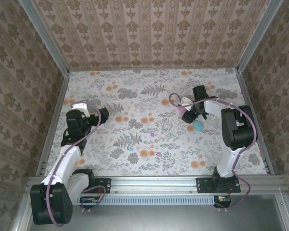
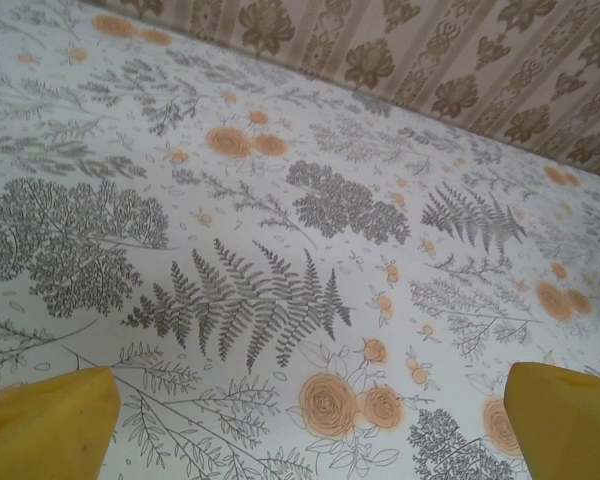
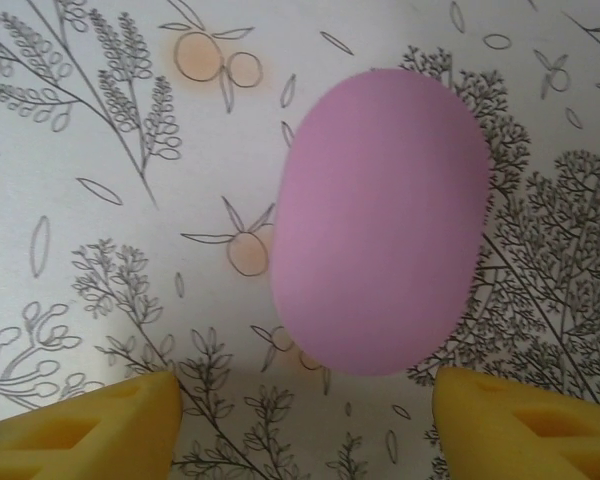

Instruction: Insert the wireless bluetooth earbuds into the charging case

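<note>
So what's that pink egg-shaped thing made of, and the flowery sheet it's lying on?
The case looks like smooth matte plastic: even pink, no glare, no visible texture or seam. The mat looks like printed paper or vinyl, lying flat with line-drawn plants; its look leaves open which.

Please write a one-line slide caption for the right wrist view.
Right gripper, jaws open, poised before a pink pebble-shaped case lying on the floral mat.

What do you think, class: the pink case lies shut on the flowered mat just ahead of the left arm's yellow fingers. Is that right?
Wrong arm. The pink case lies shut on the flowered mat just ahead of the right arm's yellow fingers, as the right wrist view shows.
</note>
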Controlling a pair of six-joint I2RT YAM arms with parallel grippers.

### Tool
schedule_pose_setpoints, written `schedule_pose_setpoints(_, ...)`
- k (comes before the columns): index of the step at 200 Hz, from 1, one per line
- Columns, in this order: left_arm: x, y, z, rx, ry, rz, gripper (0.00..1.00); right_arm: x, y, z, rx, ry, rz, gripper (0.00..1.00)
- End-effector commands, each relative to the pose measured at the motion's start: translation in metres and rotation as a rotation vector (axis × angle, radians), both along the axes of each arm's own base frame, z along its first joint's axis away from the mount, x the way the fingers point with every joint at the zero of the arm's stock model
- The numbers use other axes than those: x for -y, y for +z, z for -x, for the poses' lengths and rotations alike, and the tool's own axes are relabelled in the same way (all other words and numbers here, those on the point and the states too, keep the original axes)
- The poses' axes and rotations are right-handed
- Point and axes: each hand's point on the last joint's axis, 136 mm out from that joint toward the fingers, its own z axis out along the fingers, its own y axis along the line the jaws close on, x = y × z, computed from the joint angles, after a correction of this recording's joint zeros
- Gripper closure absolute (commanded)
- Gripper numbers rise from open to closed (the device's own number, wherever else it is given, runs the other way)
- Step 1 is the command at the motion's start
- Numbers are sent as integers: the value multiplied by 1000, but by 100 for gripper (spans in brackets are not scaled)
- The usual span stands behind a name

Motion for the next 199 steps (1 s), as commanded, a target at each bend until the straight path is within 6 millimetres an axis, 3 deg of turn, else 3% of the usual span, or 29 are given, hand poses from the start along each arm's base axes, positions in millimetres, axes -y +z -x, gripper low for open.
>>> schedule_pose_setpoints(1,4,5,-7,4,-13,7,0,4,1,-7,-6,10,12,30)
schedule_pose_setpoints(35,5,4,-9,-13,-14,6,0,4,1,-15,-43,9,-6,30)
schedule_pose_setpoints(72,2,2,-7,-11,-5,-8,0,-9,2,-16,-90,39,-70,34)
schedule_pose_setpoints(93,1,4,-8,-7,1,-11,0,-18,0,-5,-157,92,-101,34)
schedule_pose_setpoints(199,4,8,-9,-4,2,19,0,-17,-10,-13,-219,82,-68,36)
